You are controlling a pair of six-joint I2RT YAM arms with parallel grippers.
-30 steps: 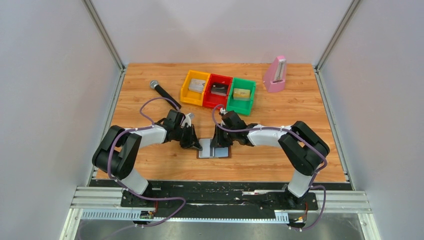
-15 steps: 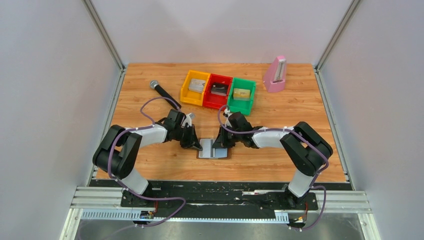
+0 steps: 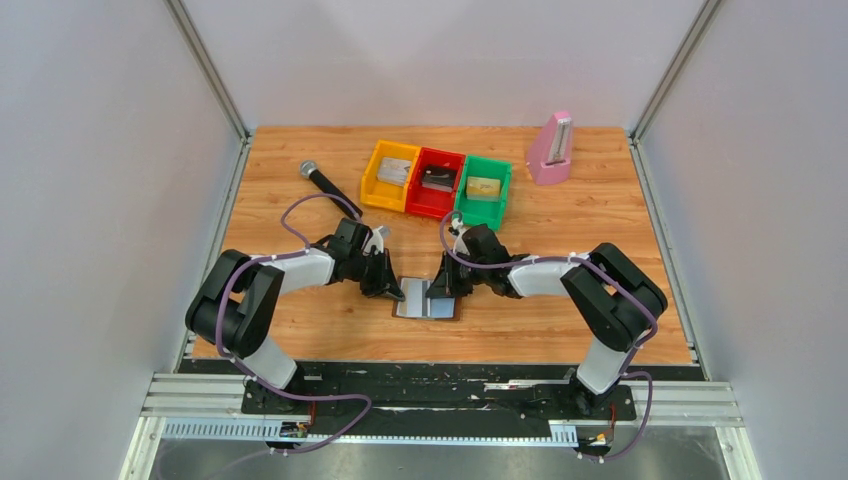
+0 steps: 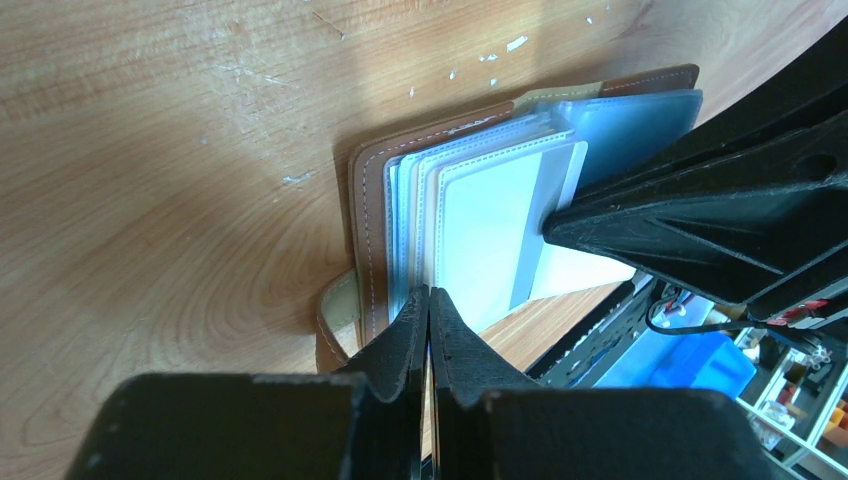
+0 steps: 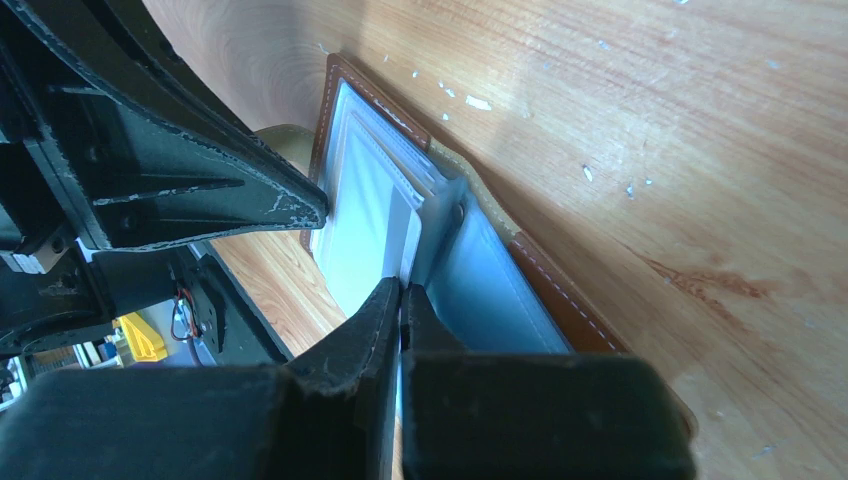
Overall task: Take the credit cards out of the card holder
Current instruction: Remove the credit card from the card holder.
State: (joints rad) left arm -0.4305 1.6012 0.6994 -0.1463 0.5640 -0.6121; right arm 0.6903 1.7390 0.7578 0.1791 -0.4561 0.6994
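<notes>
The card holder (image 3: pixel 422 306) lies open on the counter (image 3: pixel 300 335), near my edge and midway between my two arms. Its brown rim frames pale silvery-blue panels. My wrist cameras show a stack of clear sleeves fanned up from its spine, but I cannot tell whether any cards sit inside them.

My left hand (image 4: pixel 428 300) comes in from the holder's left side. Its fingers are pressed together with no gap, and the tips rest right at the edge of the sleeves. I cannot tell whether a leaf is caught between them.

My right hand (image 5: pixel 400 292) reaches in from the right, over the right panel. Its fingers are also closed tight, with the edge of one sleeve leaf running down into the seam between them, so it is pinching that leaf. The two hands face each other across the holder, tips close together.

Farther back stand three bins side by side, touching: a yellow bin (image 3: pixel 380 200), a red bin (image 3: pixel 428 208) and a green bin (image 3: pixel 478 217). Each holds something small and flat. Left of the yellow one, a black microphone (image 3: pixel 325 182) lies at an angle. At the far right, apart from the bins, a pink metronome (image 3: pixel 550 150) stands upright.
</notes>
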